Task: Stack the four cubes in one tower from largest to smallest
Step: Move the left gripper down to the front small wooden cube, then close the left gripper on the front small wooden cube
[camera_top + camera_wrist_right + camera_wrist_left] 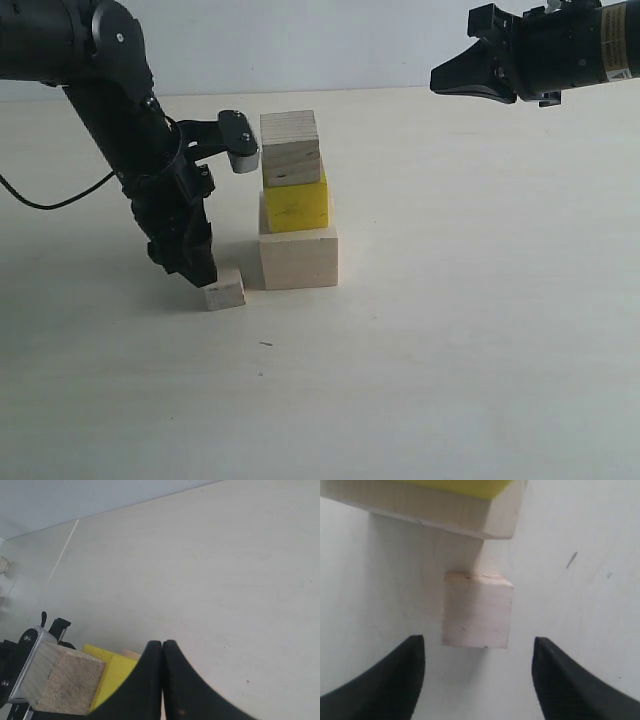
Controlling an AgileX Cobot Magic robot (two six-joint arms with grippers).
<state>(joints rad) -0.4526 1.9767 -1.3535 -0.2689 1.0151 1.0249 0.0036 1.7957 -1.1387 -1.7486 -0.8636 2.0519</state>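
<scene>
The left wrist view's edge cuts off all but 1 corner of the large pale wood cube (445,512) and a sliver of the bright yellow medium cube (470,486). In the right wrist view we find that pale cube nearly hidden behind the closed black right gripper (162,647). We cannot identify 1 dark speck (265,344).

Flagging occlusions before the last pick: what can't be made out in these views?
- Exterior view: left gripper finger gap, hidden by its own body.
- Left wrist view: large cube and yellow cube cut by the top edge; plywood cube out of frame.
- Right wrist view: large cube nearly hidden behind yellow cube and right gripper; smallest cube out of frame.
</scene>
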